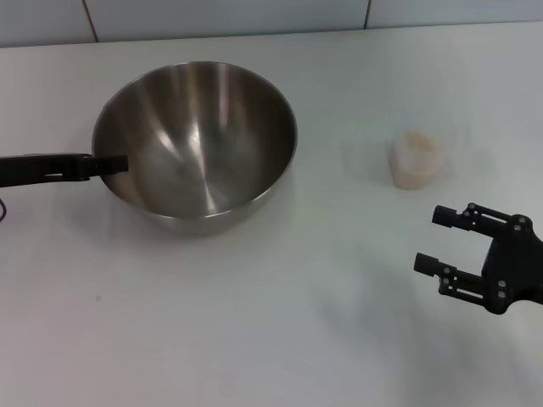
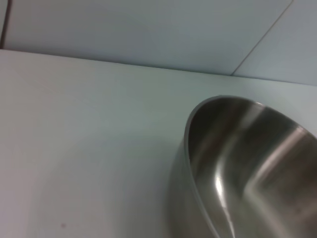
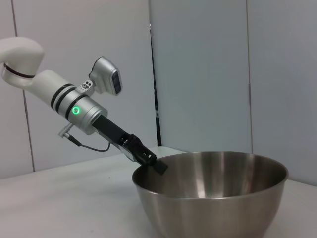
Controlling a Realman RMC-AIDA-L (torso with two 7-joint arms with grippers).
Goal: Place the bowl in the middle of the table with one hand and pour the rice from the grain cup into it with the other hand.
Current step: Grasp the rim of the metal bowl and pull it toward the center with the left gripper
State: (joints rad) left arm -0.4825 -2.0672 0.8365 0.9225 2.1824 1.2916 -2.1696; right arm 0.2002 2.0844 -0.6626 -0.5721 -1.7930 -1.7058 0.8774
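The steel bowl (image 1: 199, 140) sits on the white table (image 1: 254, 322), left of the middle. My left gripper (image 1: 112, 164) reaches in from the left and is closing at the bowl's left rim. The right wrist view shows that gripper (image 3: 157, 167) at the rim of the bowl (image 3: 213, 208). In the left wrist view the bowl (image 2: 247, 163) shows close up, with the table and wall. To the right stands the clear grain cup (image 1: 416, 159) holding pale rice (image 1: 417, 151). My right gripper (image 1: 428, 239) hovers open in front of the cup, apart from it, nothing between its fingers.
A pale tiled wall (image 1: 254, 13) runs along the table's far edge. Bare tabletop stretches between the bowl and the cup and across the front.
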